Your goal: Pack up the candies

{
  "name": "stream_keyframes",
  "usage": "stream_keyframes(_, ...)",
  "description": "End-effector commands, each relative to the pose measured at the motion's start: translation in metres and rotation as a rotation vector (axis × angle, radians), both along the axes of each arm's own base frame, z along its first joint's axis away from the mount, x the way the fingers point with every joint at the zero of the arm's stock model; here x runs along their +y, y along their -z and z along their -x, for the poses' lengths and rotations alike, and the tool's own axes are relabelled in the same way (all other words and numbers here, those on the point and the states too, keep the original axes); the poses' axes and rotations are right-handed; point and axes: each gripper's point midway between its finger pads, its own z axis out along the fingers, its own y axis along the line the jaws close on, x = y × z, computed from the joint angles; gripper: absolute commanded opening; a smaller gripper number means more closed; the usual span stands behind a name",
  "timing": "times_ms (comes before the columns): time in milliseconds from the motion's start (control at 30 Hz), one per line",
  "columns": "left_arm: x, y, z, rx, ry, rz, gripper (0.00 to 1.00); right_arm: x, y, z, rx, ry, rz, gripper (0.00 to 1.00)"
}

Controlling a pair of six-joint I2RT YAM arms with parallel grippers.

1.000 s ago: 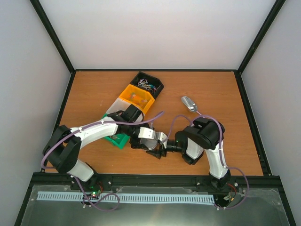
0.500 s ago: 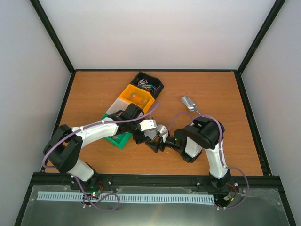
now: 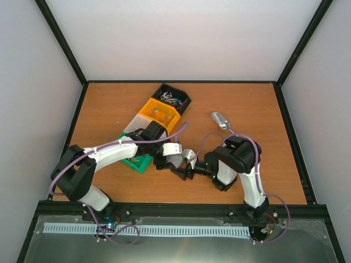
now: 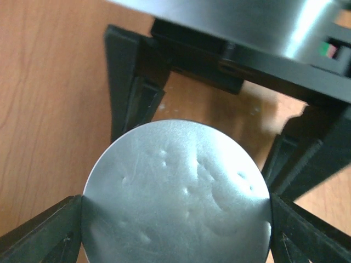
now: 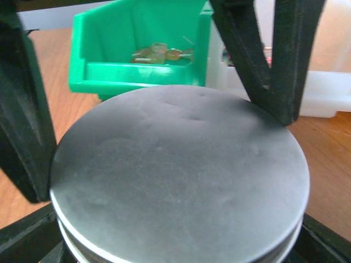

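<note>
Right now both of your grippers meet on the small jar (image 5: 70, 247), near the front middle of the table (image 3: 109, 104). Your left gripper (image 4: 175, 222) is closed to the width of the silver lid (image 4: 175, 181), with its fingers (image 4: 44, 230) pressed against opposite edges of the rim. Your right gripper (image 5: 175, 249) sits lower and is closed on what looks like the jar body under that lid.

I judge this to be a lid twist. Whether it is going on or coming off cannot be read from these views, and the jar's contents are hidden. Let one hand do the work: make the right clamp the rigid anchor and turn the left wrist about the lid's centre. Put no sideways pull on it, or the jar may cock in the grip. The two pairs of fingers stand close together, so turn in short arcs to avoid a knock.

Just beyond, the green bin (image 5: 137, 71) holds brownish-gold candies (image 5: 159, 52). Farther back stand the orange bin (image 3: 159, 112) and the black bin (image 3: 172, 98), the last with mixed coloured ones. The scoop (image 3: 220, 120) lies well apart, right and rear.
</note>
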Motion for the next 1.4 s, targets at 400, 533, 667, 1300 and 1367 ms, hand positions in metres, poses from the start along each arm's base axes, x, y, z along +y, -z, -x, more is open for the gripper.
stream_keyframes(400,-0.003,-0.013,-0.004,-0.061,0.040,0.013,0.56,0.000,-0.027,0.010,-0.130,-0.055,-0.068,0.96)
stream_keyframes(533,-0.007,-0.013,-0.028,-0.022,-0.157,0.016,0.59,-0.002,-0.021,0.002,-0.096,0.005,-0.059,1.00)
stream_keyframes(667,-0.011,-0.015,-0.033,-0.007,-0.212,0.048,0.59,-0.003,-0.013,-0.009,-0.097,0.061,-0.035,1.00)
stream_keyframes(1300,-0.006,-0.017,0.016,0.004,0.149,0.037,0.57,0.001,-0.020,0.018,-0.143,-0.092,-0.058,0.52)
stream_keyframes(1367,-0.005,-0.019,0.024,-0.006,0.217,0.039,0.57,0.001,-0.022,0.023,-0.141,-0.118,-0.063,0.48)
